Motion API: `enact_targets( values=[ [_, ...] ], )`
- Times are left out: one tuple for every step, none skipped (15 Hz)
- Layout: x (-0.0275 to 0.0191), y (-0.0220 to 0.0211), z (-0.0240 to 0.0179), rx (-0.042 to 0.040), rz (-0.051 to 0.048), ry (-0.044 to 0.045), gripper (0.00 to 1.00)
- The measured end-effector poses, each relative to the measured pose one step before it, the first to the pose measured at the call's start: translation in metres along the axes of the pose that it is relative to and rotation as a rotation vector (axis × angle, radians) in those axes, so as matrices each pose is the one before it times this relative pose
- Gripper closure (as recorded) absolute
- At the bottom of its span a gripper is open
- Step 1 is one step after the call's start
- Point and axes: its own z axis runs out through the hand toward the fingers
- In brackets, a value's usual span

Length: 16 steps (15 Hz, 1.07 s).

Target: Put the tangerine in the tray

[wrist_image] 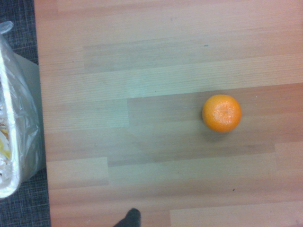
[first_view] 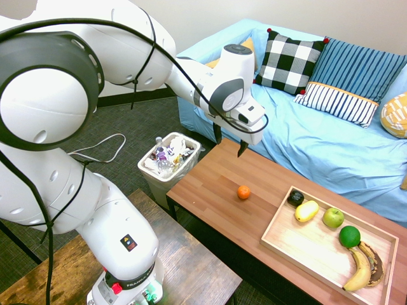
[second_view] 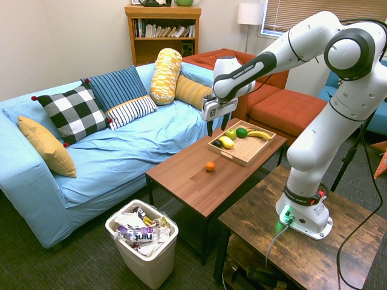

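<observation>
The tangerine [first_view: 243,192] [second_view: 210,166] [wrist_image: 221,113], small and bright orange, rests alone on the brown wooden coffee table [first_view: 210,184]. A light-wood tray [first_view: 299,244] [second_view: 245,152] lies toward the table's other end and carries a lemon [first_view: 306,210], a green apple [first_view: 332,217], a lime [first_view: 349,236], a banana [first_view: 360,270] and a small dark fruit [first_view: 295,197]. My gripper [first_view: 229,142] [second_view: 216,128] hangs open and empty well above the table, off to the side of the tangerine and away from the tray.
A white bin [first_view: 169,162] [second_view: 142,241] full of wrappers stands on the floor by the table's end. The blue sofa [first_view: 318,140] with several cushions runs along the table's far side. A dark wooden side table [second_view: 302,235] bears the arm.
</observation>
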Motion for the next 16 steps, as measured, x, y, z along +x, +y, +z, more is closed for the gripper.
enact_targets(
  values=[
    [0.00021,-0.00025,0.00056,-0.00276,-0.00068,-0.00198,0.00],
    [-0.00050,0.00001,0.00102,-0.00738,-0.00244,-0.00284,0.00],
    [0.00066,-0.00228,0.00178,-0.00521,0.00698,0.00377,0.00],
    [0.00249,-0.00430,0.00366,-0.00407,0.01952,0.01254,0.00],
    [0.00427,-0.00554,0.00658,-0.00538,0.02450,0.01485,0.00],
    [0.00616,-0.00501,0.01008,-0.00743,0.02344,0.01121,0.00],
    [0.00636,-0.00371,0.01186,-0.00818,0.01924,0.00281,0.00],
    [0.00561,-0.00252,0.01366,-0.01317,0.01564,-0.00622,0.00],
    [0.00548,-0.00235,0.01452,-0.00751,0.01569,-0.00864,0.00],
    [0.00463,-0.00220,0.01474,-0.00587,0.01387,-0.01038,0.00],
    [0.00452,-0.00270,0.01410,-0.00394,0.01601,-0.00517,0.00],
    [0.00403,-0.00388,0.01392,-0.00584,0.01683,-0.00212,0.00],
    [0.00275,-0.00415,0.01353,-0.00300,0.01430,-0.00357,0.00],
    [0.00229,-0.00374,0.01339,-0.00308,0.01395,-0.00311,0.00],
    [0.00268,-0.00243,0.01335,-0.00547,0.01371,-0.00037,0.00],
    [0.00345,-0.00059,0.01221,-0.00845,0.01314,0.00582,0.00]
  ],
)
